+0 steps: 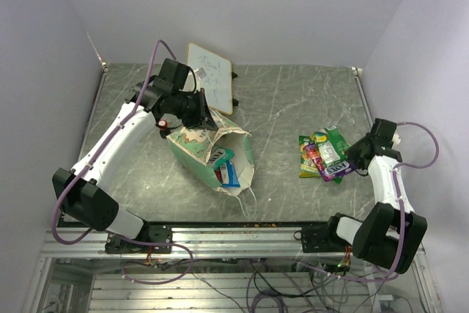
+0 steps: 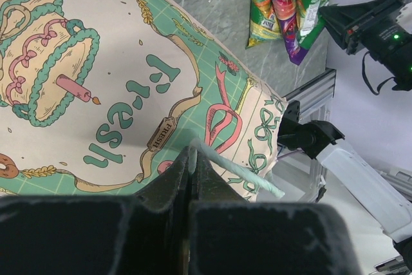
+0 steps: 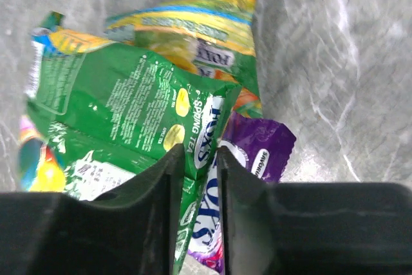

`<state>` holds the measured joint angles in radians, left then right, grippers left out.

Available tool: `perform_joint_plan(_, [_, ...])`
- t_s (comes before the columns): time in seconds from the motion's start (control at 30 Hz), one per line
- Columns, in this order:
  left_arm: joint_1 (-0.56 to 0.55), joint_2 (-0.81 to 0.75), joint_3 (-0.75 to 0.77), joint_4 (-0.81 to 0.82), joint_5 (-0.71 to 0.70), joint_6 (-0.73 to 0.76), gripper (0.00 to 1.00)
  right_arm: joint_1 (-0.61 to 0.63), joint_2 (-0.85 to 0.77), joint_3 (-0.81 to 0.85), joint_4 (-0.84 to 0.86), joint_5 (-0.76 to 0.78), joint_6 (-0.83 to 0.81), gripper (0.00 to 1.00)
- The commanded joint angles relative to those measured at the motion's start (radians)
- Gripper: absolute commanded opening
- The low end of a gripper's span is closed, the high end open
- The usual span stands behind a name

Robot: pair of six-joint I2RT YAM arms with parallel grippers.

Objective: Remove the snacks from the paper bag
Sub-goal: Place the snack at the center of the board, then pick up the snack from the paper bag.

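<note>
Paper bag (image 1: 192, 148), one; snacks (image 1: 327, 149) outside, four

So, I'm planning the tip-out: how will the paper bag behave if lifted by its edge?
Probably floppy: the paper bag looks creased and sagging where the left gripper pinches its cord handle. Likely light, thin paper. Glossy packets inside may slide towards the open mouth.

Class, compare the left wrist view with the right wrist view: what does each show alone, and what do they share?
Only the left wrist view: the paper bag with its cake print, the left end effector pinched on the bag's cord handle, and the right arm. Only the right wrist view: the right end effector over the green Fox's packet, its label readable. Both: the pile of snacks on the grey marble table.
</note>
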<state>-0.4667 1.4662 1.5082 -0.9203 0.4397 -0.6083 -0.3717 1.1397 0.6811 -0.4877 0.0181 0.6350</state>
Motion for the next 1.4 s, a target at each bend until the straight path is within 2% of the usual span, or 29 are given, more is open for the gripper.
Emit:
perform_joint_plan(0.0, [0.006,-0.011,0.037,-0.027,-0.033,0.021,0.07,0.02,-0.042,0.117,-0.1,0.045,-0.07,0.32])
perform_joint_plan(0.23, [0.007,-0.075,-0.017,-0.032,-0.02,0.009,0.07,0.087,-0.071,0.217,-0.138,0.033,-0.135,0.48])
perform_joint_plan(0.33, [0.007,-0.111,-0.05,-0.018,0.006,-0.007,0.07,0.173,-0.047,0.255,-0.053,-0.077,-0.224,0.54])
perform_joint_plan(0.43, [0.007,-0.144,-0.077,-0.016,0.013,-0.021,0.07,0.331,-0.029,0.277,0.055,-0.254,-0.352,0.54])
perform_joint_plan(0.5, [0.007,-0.157,-0.092,-0.026,0.014,-0.028,0.07,0.49,-0.038,0.264,0.146,-0.35,-0.412,0.55])
perform_joint_plan(0.67, [0.007,-0.17,-0.092,-0.078,-0.013,-0.034,0.07,0.742,-0.132,0.101,0.46,-0.639,-0.537,0.57])
perform_joint_plan(0.77, [0.007,-0.173,-0.079,-0.095,-0.048,-0.048,0.07,0.939,-0.189,-0.001,0.571,-0.626,-0.663,0.63])
perform_joint_plan(0.87, [0.007,-0.172,-0.064,-0.1,-0.063,-0.068,0.07,1.109,-0.191,-0.055,0.605,-0.597,-0.835,0.65])
perform_joint_plan(1.0, [0.007,-0.172,-0.059,-0.107,-0.074,-0.086,0.07,1.305,-0.106,-0.065,0.637,-0.44,-1.047,0.66])
perform_joint_plan(1.17, [0.007,-0.169,-0.049,-0.14,-0.083,-0.076,0.07,1.404,0.031,-0.079,0.798,-0.244,-1.232,0.65])
perform_joint_plan(1.23, [0.007,-0.167,-0.041,-0.163,-0.09,-0.066,0.07,1.404,0.082,-0.077,0.861,-0.215,-1.292,0.66])
perform_joint_plan(1.37, [0.007,-0.171,-0.031,-0.197,-0.102,-0.048,0.07,1.403,0.199,-0.049,0.881,-0.192,-1.417,0.66])
